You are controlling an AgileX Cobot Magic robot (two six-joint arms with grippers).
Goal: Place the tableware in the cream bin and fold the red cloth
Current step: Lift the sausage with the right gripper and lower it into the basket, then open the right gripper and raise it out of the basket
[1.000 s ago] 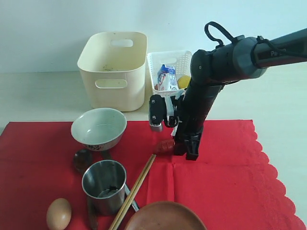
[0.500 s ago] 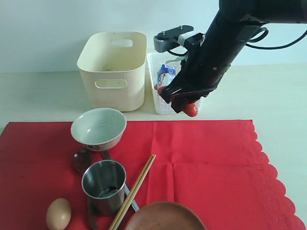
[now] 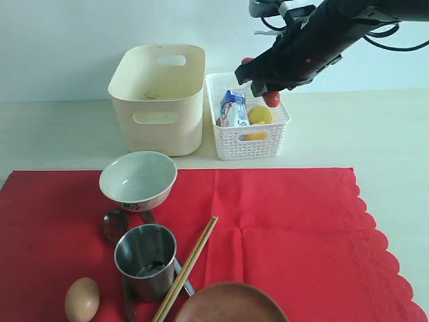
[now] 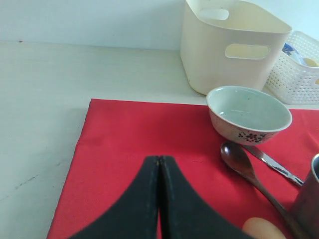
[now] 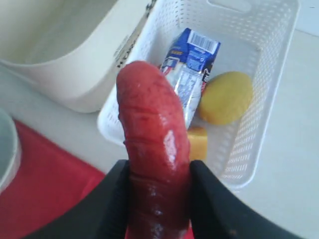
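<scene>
Right claw (image 5: 158,174) pinches sausage (image 5: 149,109) above white lattice basket (image 3: 231,144), right of cream bin (image 3: 157,131). Left claw (image 4: 159,199) pressed together over red cloth (image 4: 124,144). Bowl (image 3: 137,176), cup (image 3: 145,260) on cloth, near. Risk: glossy sausage slips, release misses basket onto tabletop (image 3: 53,134).

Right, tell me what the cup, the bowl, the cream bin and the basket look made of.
Cup: looks like metal, probably steel; grey and shiny, with reflections on its wall.
Bowl: seems glazed ceramic; glossy white inside, dark printed pattern near the base.
Cream bin: likely plastic; smooth matt walls, moulded handle cut-outs.
Basket: likely plastic too; white moulded lattice.
</scene>
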